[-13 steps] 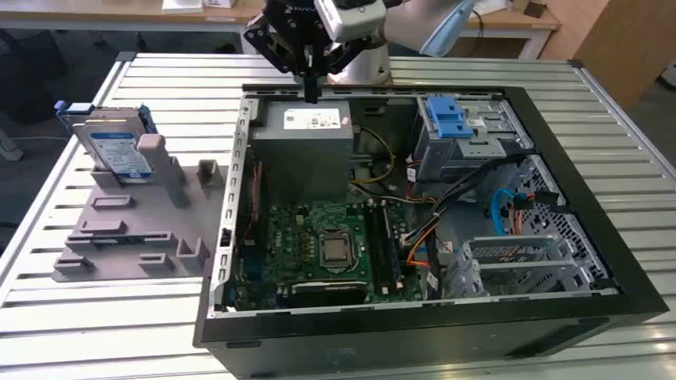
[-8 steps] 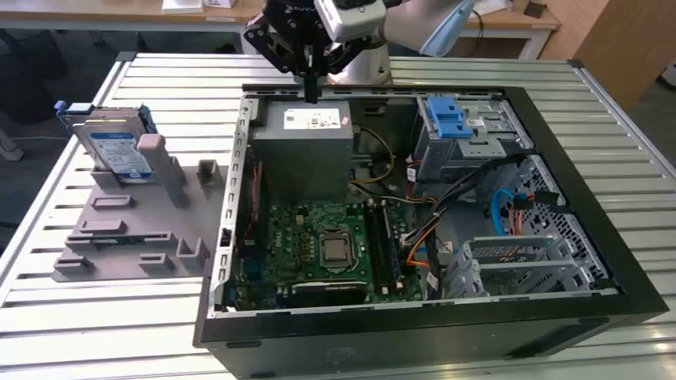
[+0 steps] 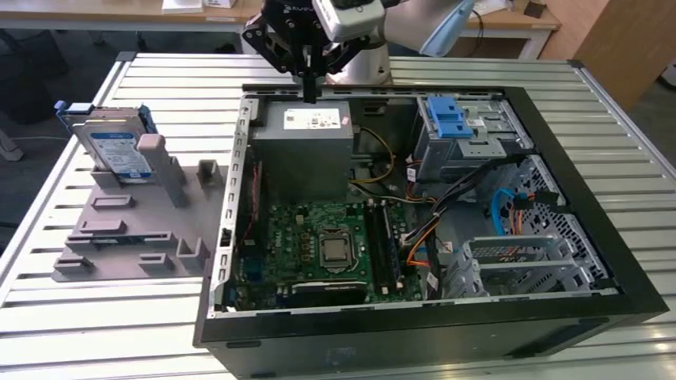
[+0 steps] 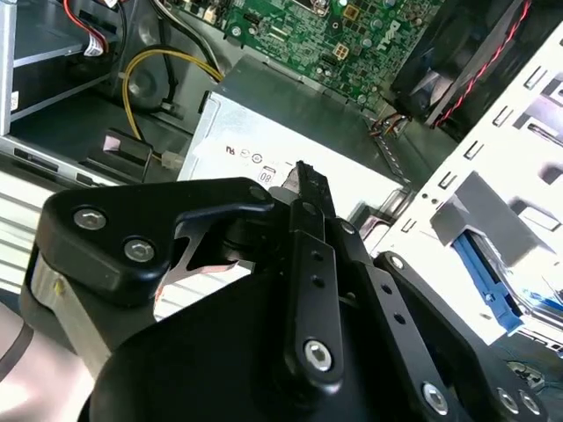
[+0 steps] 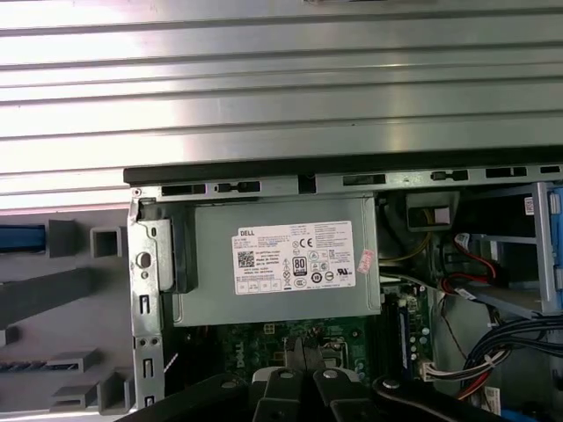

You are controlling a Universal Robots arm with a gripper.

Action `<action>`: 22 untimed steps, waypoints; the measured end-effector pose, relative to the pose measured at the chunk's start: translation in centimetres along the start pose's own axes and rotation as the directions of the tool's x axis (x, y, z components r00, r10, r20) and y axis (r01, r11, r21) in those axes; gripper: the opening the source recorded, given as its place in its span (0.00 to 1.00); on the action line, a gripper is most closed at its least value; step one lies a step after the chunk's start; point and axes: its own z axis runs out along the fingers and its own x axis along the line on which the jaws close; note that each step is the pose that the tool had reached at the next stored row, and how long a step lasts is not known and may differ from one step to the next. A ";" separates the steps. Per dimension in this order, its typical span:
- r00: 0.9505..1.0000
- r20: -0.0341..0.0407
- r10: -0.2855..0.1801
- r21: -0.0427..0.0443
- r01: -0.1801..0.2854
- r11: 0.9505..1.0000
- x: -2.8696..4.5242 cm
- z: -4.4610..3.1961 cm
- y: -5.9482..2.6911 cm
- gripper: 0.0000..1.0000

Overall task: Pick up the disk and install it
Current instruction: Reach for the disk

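Note:
The disk [image 3: 114, 145], a silver drive with a white-and-blue label in a blue carrier, stands on edge in a grey fixture [image 3: 138, 229] at the exterior view's left, outside the open computer case [image 3: 423, 332]. My gripper [image 3: 309, 95] hangs over the case's far edge, above the grey power supply box [image 3: 306, 142], well to the right of the disk. Its black fingers are shut together with nothing between them, as both wrist views show [image 4: 303, 171] [image 5: 297, 347]. In the second wrist view the disk's blue carrier edge [image 4: 493, 294] peeks out beyond the case wall.
Inside the case lie a green motherboard [image 3: 322, 245], cable bundles [image 3: 423, 229] and a grey drive cage with a blue latch [image 3: 454, 119]. Everything rests on a slatted metal table [image 3: 158, 71]. A second metal cage [image 3: 518, 257] sits near the case's front right.

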 end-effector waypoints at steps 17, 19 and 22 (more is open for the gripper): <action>1.000 0.000 0.000 0.000 0.000 1.000 2.63 -0.02 0.37 0.11; 1.000 0.000 0.000 0.000 0.000 1.000 2.76 -0.01 0.57 0.11; 1.000 0.000 0.000 0.000 0.000 1.000 3.25 -0.01 0.80 0.11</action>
